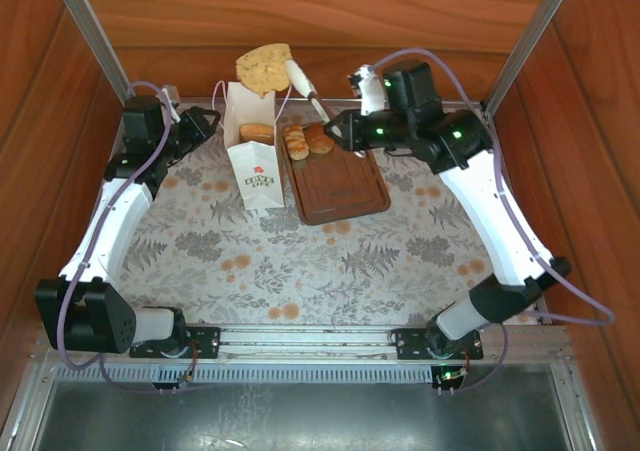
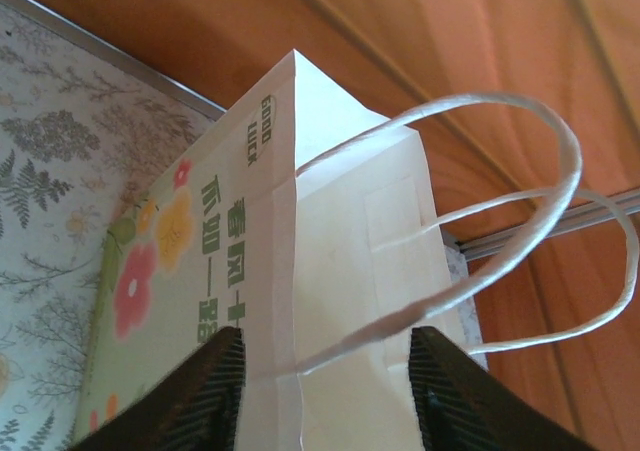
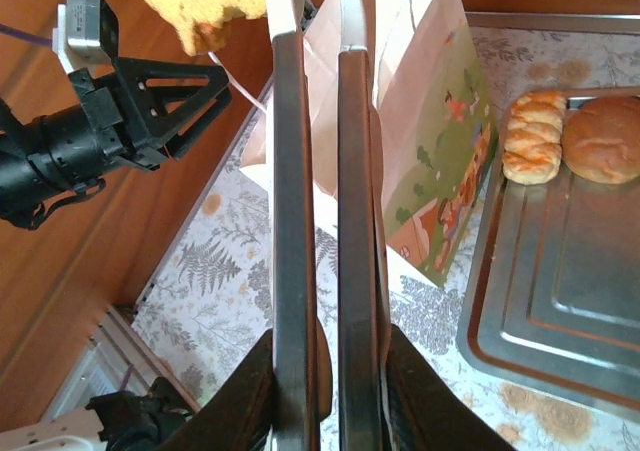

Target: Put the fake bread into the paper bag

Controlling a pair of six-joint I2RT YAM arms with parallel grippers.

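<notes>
My right gripper (image 1: 335, 129) clamps tongs (image 1: 303, 83) holding fake bread (image 1: 264, 65) at the paper bag's (image 1: 255, 166) 12 o'clock, presumably for dropping; left gripper (image 2: 328, 346), spread, straddles its edge, likely steadying.

Matt white paper on the paper bag (image 1: 255, 166), glossy fake bread (image 1: 297, 143), smooth shiny metal on the tongs (image 3: 290, 221) and, at the bag's three o'clock, the tray (image 1: 345, 186).
</notes>
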